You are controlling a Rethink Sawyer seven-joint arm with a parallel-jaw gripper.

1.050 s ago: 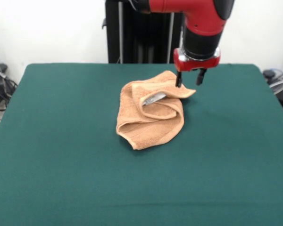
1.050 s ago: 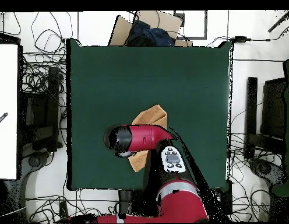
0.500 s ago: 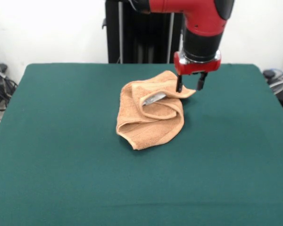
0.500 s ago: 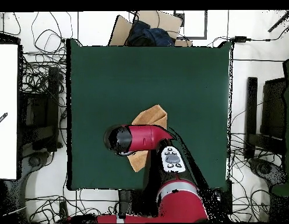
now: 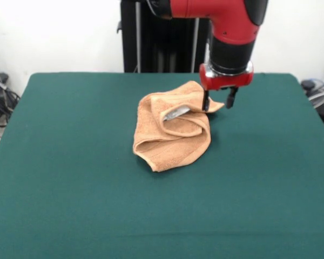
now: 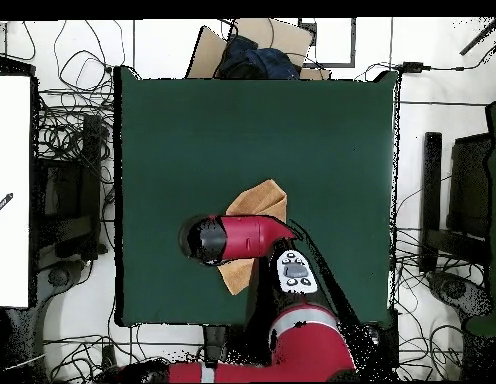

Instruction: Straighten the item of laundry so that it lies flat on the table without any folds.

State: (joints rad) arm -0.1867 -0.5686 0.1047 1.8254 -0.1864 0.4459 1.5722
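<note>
over towel's (image 5: 173, 129) far corner — pincer (image 5: 218, 101) spread, towel crumpled

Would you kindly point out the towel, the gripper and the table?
towel (image 5: 170, 145), front view, on its crumpled lower fold.
gripper (image 5: 218, 102), front view, midway between its open fingertips.
table (image 5: 70, 178), front view, on bare green top.

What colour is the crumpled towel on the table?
The towel is peach-tan, lying on the dark green table. It shows best in the front view.
</note>
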